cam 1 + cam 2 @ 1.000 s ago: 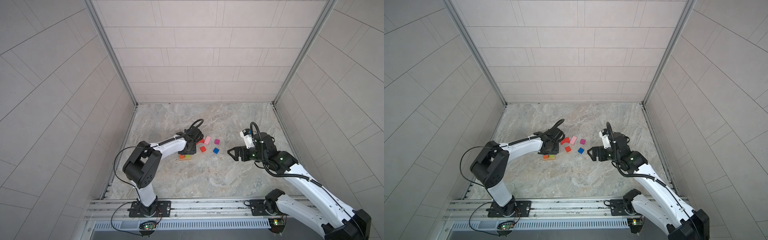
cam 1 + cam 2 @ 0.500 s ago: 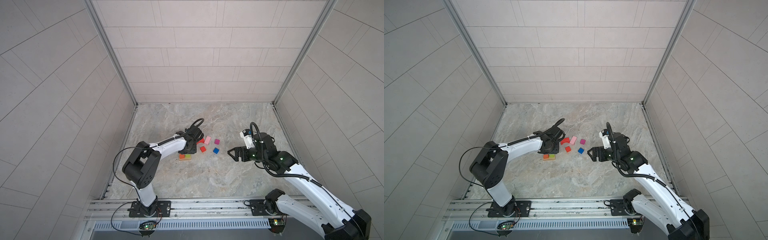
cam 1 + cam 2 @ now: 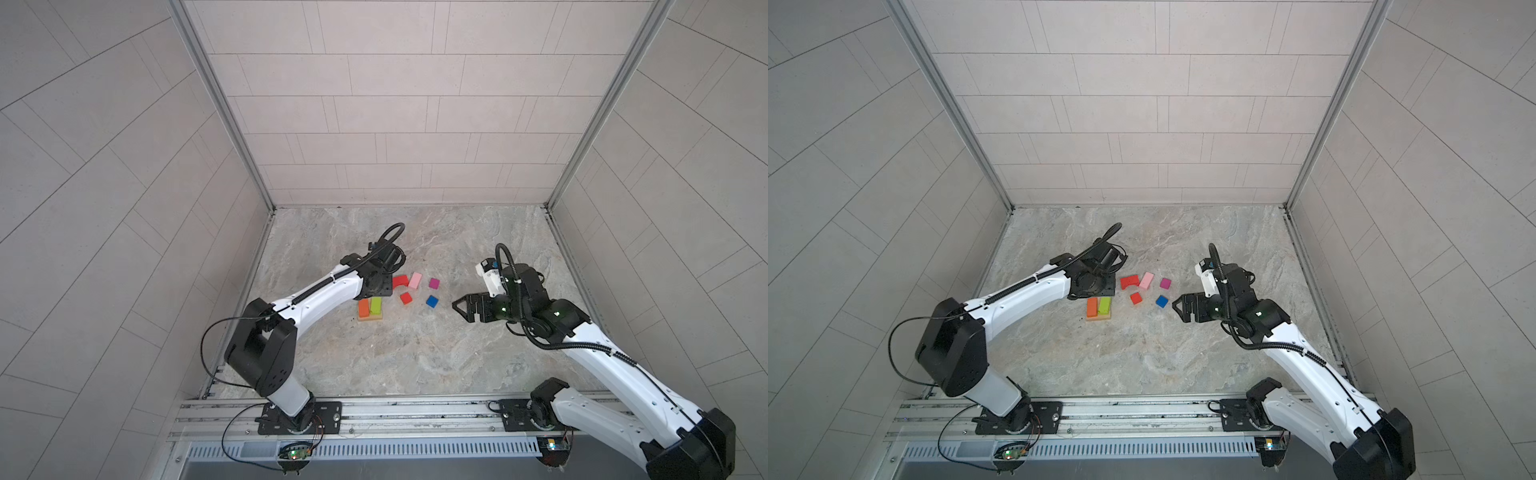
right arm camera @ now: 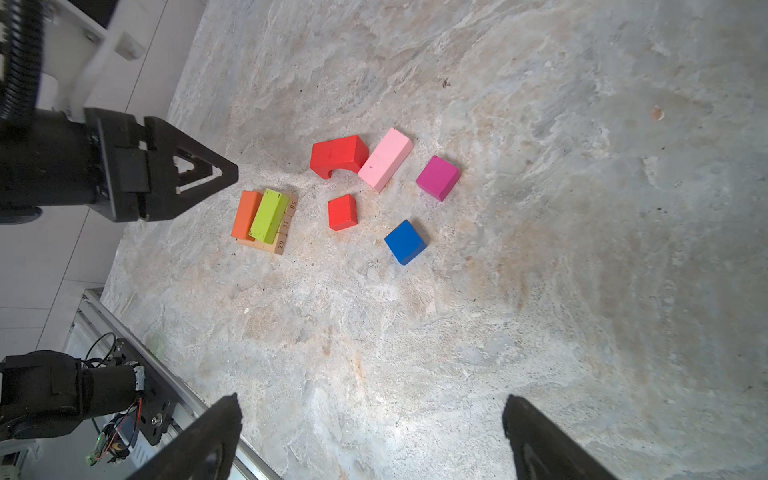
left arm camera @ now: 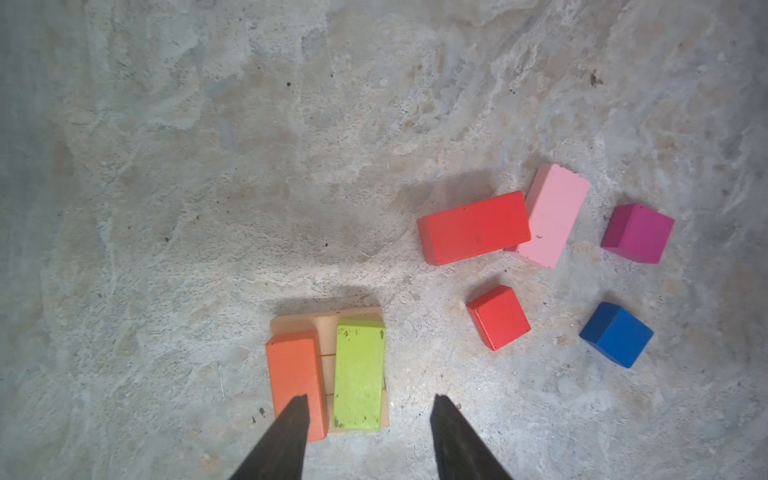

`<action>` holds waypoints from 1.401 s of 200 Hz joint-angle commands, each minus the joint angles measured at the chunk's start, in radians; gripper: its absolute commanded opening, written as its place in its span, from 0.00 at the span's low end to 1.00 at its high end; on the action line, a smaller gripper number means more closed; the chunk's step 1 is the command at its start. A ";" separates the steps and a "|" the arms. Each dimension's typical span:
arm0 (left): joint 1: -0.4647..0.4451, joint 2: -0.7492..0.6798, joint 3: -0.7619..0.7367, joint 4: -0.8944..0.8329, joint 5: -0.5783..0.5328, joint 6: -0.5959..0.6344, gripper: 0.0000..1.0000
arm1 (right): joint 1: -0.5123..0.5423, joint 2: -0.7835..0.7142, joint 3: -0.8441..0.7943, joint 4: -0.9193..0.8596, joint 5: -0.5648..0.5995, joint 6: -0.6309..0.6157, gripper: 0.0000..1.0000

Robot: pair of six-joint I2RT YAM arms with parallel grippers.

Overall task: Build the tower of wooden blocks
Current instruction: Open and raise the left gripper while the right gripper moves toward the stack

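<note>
The second layer of the tower (image 3: 370, 309) looks complete. The orange oblong (image 5: 293, 374) and lime oblong (image 5: 359, 378) lie side by side across the tan bars (image 4: 286, 226) on the desk (image 5: 208, 166). The left fingers (image 5: 291, 432) are spread over that stack and pinch nothing. One tip hangs over the near end of the orange oblong, and the lime one shows in the gap between them. Whether a tip touches wood I cannot tell. The right fingers (image 4: 208, 440) are spread wide and empty, pointing at the blocks from well short of them.

The loose pieces lie beyond the left fingertips, toward the right arm's side. The pink oblong (image 5: 550, 216) touches the red arch (image 5: 473, 227). The red cube (image 5: 498, 318), magenta cube (image 5: 638, 233) and blue cube (image 5: 616, 334) sit nearby, apart from one another.

The pink oblong seems the likely next piece. Taking it means first lifting the left fingers clear without nudging the lime oblong. They must then straddle the pink oblong's narrow width where the arch does not crowd it.
</note>
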 commanded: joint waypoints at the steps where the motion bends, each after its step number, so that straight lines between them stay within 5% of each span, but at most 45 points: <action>1: 0.028 -0.044 0.011 -0.077 -0.028 0.019 0.66 | 0.027 0.044 0.024 0.023 -0.015 -0.007 0.99; 25: 0.067 -0.096 -0.030 -0.089 -0.024 0.019 0.88 | 0.067 0.102 0.046 0.050 -0.002 -0.005 0.99; 46: 0.127 -0.127 -0.059 -0.113 0.040 0.033 0.96 | 0.106 0.157 0.063 0.089 0.013 0.003 0.99; 110: 0.286 -0.146 -0.102 -0.211 0.141 0.120 1.00 | 0.197 0.410 0.156 0.218 0.034 0.064 0.99; 149: 0.390 -0.133 -0.182 -0.156 0.291 0.138 1.00 | 0.227 0.554 0.246 0.245 0.039 0.090 0.99; 280: 0.456 -0.062 -0.199 -0.111 0.417 0.148 0.99 | 0.344 0.836 0.260 0.583 -0.101 0.326 0.98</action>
